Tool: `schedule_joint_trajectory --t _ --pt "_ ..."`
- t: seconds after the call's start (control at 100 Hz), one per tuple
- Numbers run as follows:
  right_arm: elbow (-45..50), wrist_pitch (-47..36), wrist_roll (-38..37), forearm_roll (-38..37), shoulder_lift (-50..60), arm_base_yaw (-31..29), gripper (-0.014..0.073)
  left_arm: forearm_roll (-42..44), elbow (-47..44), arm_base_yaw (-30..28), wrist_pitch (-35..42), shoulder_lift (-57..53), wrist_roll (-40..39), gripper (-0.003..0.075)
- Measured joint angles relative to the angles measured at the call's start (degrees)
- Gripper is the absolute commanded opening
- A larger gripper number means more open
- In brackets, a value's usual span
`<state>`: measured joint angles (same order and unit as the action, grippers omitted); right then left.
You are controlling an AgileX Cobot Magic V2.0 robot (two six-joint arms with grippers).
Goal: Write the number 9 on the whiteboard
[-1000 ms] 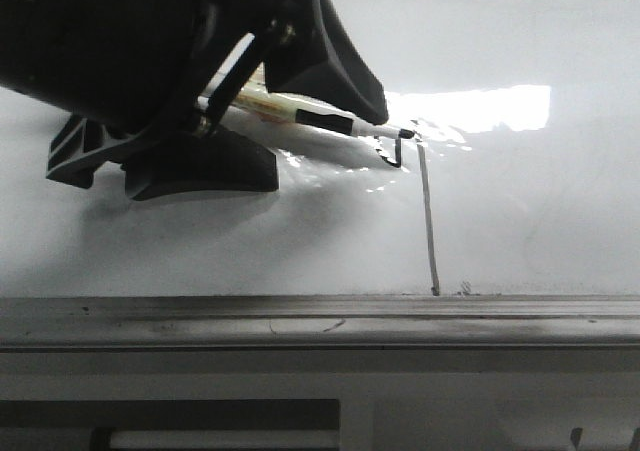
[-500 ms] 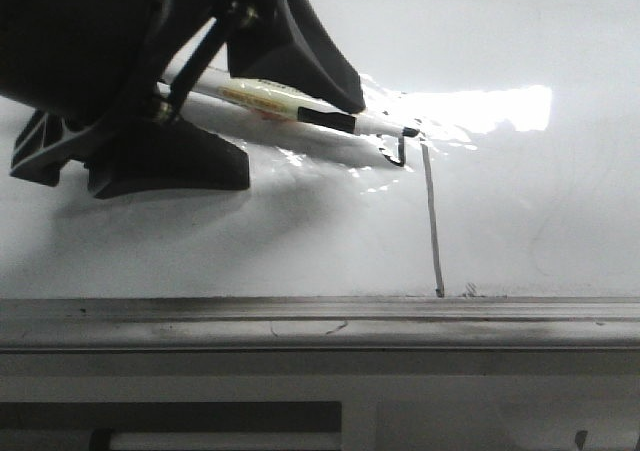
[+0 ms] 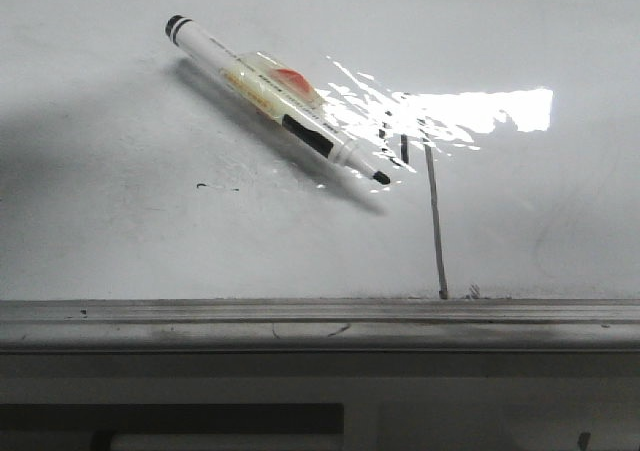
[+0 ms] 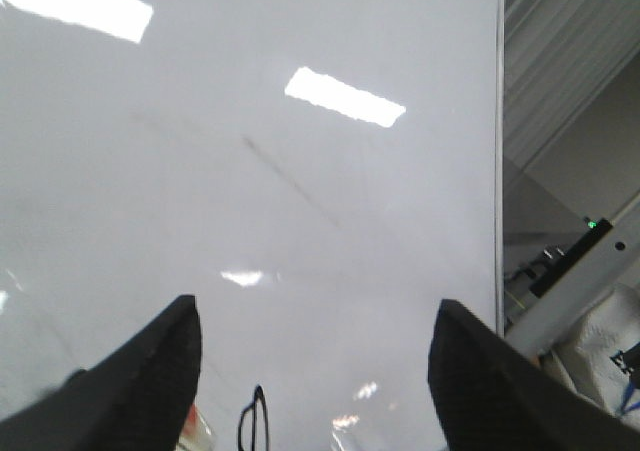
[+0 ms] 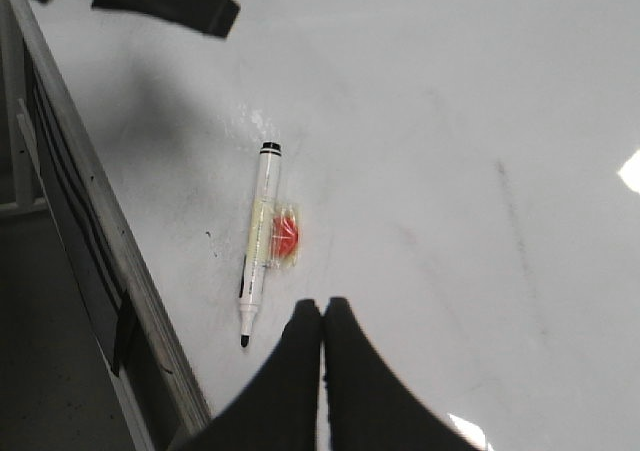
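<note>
The left gripper [image 4: 315, 366] has let go of the marker [image 3: 275, 97] and pulled out of the front view, its jaws spread wide. The marker lies loose on the whiteboard [image 3: 120, 221], tip beside the number 9 [image 3: 432, 211], right of centre by the near rail [image 3: 300, 316]. The right gripper [image 5: 322, 356] is pressed closed, empty.

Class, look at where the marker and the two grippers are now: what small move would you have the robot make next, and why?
Probably draw the open left gripper up and away. The marker lies released on the whiteboard, its tip beside the number 9, which looks drawn. The right gripper is shut, holding nothing.
</note>
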<state>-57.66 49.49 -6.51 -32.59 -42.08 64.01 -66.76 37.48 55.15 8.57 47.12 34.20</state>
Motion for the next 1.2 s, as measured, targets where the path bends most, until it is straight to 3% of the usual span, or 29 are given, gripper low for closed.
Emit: schedule_joint_trajectory --t 0.05,0.22,0.45,0.75,1.2 --pt "0.5 -0.3 0.0 0.0 0.0 0.0 -0.0057 0.1 -1.0 -0.4 0.8 -2.5 2.3 0.0336" --pt "3.2 -2.5 -0.7 -0.1 2.5 0.0 -0.0057 0.1 -6.5 -0.9 1.6 -10.6 9.0 -0.0023" --pt "12.7 -4.6 -7.7 -5.8 15.0 0.0 -0.0057 0.1 -15.8 -0.9 1.6 -22.8 18.2 -0.002" --pt "21.2 -4.6 -9.7 -6.6 33.0 0.0 -0.0062 0.0 -22.5 -0.9 1.6 -30.9 19.6 -0.002" --pt "21.4 -4.5 -9.8 -6.1 36.3 0.0 -0.0062 0.0 -22.9 -0.9 1.6 -30.9 19.7 -0.002"
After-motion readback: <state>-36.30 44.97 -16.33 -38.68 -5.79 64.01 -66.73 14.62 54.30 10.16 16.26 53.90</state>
